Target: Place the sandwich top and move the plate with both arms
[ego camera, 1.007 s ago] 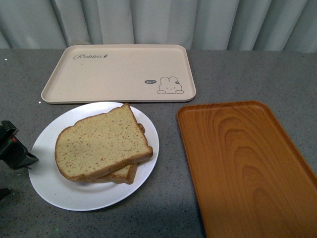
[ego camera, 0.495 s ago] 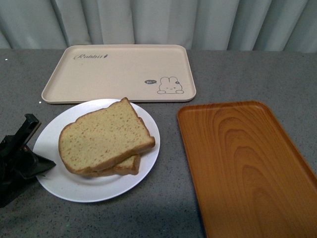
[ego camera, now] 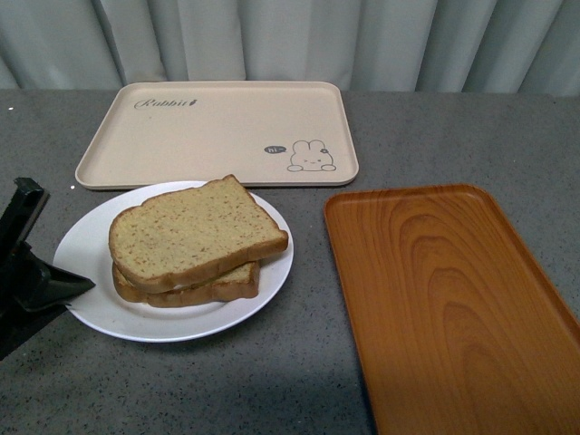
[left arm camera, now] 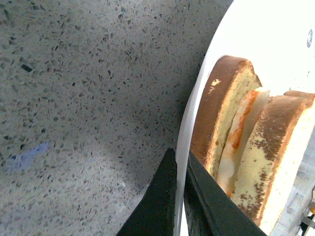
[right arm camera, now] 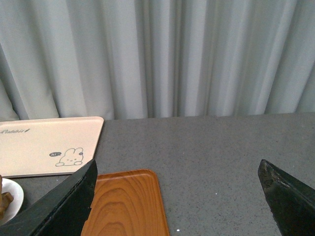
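Note:
The white plate [ego camera: 100, 308] is left of centre in the front view and carries a two-slice sandwich. The sandwich top [ego camera: 195, 231] lies on the lower slice, slightly askew. My left gripper [ego camera: 80, 288] is shut on the plate's left rim. In the left wrist view the gripper [left arm camera: 179, 162] has one finger under the rim [left arm camera: 197, 98] and one over it. There the sandwich top [left arm camera: 280, 142] lies over white and orange egg. My right gripper [right arm camera: 177, 201] is open above the table with nothing between its fingers. It is outside the front view.
A beige rabbit-printed tray [ego camera: 217, 131] lies behind the plate. An orange wood-grain tray [ego camera: 444, 299] lies to its right and also shows under the right gripper as the orange tray [right arm camera: 123, 201]. Grey speckled tabletop [ego camera: 308, 381] surrounds them, and a curtain hangs at the back.
My left gripper has moved in from beside the plate and shut on its left rim. The plate with the sandwich has risen and now looks flatter from the front.

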`<action>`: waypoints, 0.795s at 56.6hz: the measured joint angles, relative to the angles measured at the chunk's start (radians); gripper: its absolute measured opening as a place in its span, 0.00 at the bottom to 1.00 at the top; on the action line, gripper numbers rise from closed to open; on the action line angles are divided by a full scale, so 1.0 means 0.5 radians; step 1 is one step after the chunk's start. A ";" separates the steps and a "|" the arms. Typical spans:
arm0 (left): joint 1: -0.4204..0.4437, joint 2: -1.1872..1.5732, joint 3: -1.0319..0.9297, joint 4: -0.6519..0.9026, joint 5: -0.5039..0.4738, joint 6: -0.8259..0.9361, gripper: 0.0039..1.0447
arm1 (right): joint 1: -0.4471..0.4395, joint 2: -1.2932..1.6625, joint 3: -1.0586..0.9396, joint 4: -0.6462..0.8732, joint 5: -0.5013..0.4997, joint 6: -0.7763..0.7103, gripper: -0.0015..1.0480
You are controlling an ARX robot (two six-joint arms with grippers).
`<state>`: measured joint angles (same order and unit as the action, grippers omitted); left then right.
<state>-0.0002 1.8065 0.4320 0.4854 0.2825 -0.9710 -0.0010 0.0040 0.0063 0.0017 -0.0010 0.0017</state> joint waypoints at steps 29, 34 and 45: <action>0.092 -0.328 -0.179 0.209 0.116 -0.209 0.04 | 0.000 0.000 0.000 0.000 0.000 0.000 0.91; 0.084 -0.341 -0.186 0.315 0.166 -0.284 0.04 | 0.000 0.000 0.000 0.000 -0.001 0.000 0.91; 0.021 -0.292 -0.157 0.527 0.188 -0.446 0.04 | 0.000 0.000 0.000 0.000 0.000 0.000 0.91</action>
<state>0.0105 1.6604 0.3534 0.7490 0.3763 -1.1942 -0.0010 0.0040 0.0063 0.0017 -0.0010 0.0017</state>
